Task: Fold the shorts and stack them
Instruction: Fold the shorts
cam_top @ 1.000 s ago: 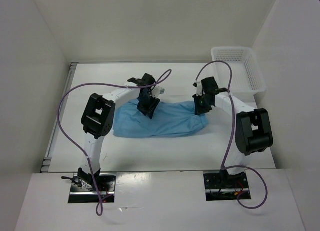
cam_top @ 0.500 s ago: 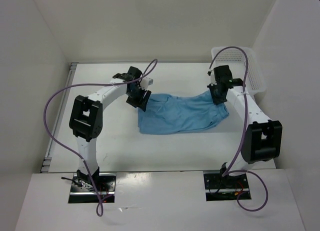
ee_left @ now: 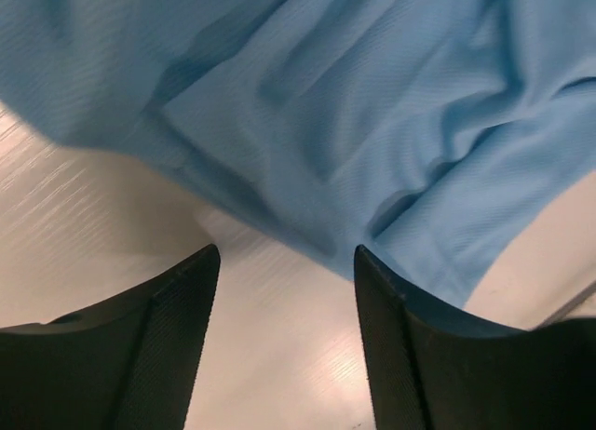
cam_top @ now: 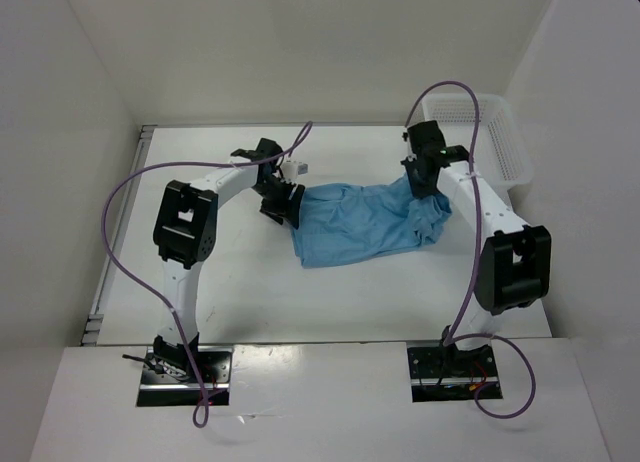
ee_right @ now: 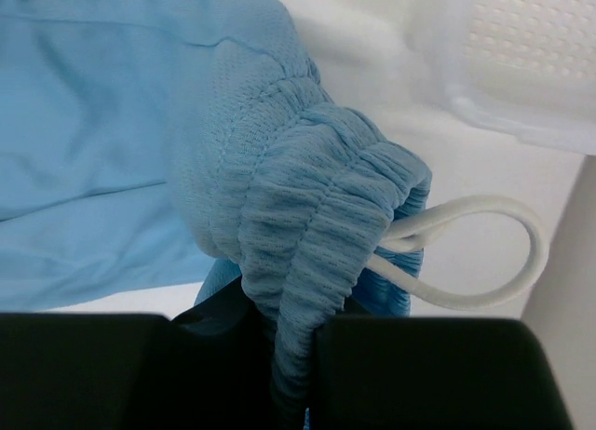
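Since the earlier frame the shorts point(cam_top: 360, 224) have bunched rightward, lying centre-right on the worktop point(cam_top: 250, 292). Right pincer point(cam_top: 424, 187) clamps the gathered waistband point(ee_right: 307, 216). Left pincer point(cam_top: 285, 207) stands open at the opposite, left hem, fabric just beyond its fingers point(ee_left: 140, 356). Long axis runs left-right between both pincers.

The white desk point(cam_top: 340, 302) carries blue shorts point(cam_top: 360, 222) near its centre and a mesh basket point(cam_top: 495, 132) at two o'clock.
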Action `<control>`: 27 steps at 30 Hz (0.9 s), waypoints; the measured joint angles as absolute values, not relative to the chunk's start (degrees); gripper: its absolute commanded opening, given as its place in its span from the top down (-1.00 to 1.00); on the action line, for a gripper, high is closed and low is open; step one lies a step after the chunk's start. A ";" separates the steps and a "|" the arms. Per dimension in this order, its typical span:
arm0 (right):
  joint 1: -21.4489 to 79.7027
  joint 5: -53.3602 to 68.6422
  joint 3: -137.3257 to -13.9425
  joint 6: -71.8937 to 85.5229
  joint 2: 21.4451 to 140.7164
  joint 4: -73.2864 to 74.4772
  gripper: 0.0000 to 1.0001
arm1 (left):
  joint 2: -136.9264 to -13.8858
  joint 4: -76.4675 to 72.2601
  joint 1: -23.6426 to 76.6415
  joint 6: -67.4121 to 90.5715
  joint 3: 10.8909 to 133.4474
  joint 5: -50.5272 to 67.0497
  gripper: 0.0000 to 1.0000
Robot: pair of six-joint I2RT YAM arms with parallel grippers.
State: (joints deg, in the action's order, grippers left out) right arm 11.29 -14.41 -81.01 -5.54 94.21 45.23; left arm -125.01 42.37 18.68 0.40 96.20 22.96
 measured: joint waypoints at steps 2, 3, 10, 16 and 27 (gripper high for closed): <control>14.11 -14.41 -81.12 -4.54 94.50 45.28 1.00 | -126.10 42.70 19.05 0.49 97.36 25.15 -0.12; 15.57 -14.46 -81.58 -3.90 94.91 45.65 1.00 | -126.72 42.89 19.20 0.58 97.97 26.09 -0.03; 24.97 -15.94 -87.15 -0.97 98.76 46.04 1.00 | -129.88 43.83 19.53 1.43 100.09 29.69 0.59; 32.73 -16.43 -92.73 0.73 104.01 46.09 1.00 | -130.80 44.60 19.53 1.83 100.90 30.85 0.84; 44.03 -15.51 -99.77 4.25 112.68 46.26 1.00 | -131.02 45.08 18.24 2.02 101.06 31.83 0.88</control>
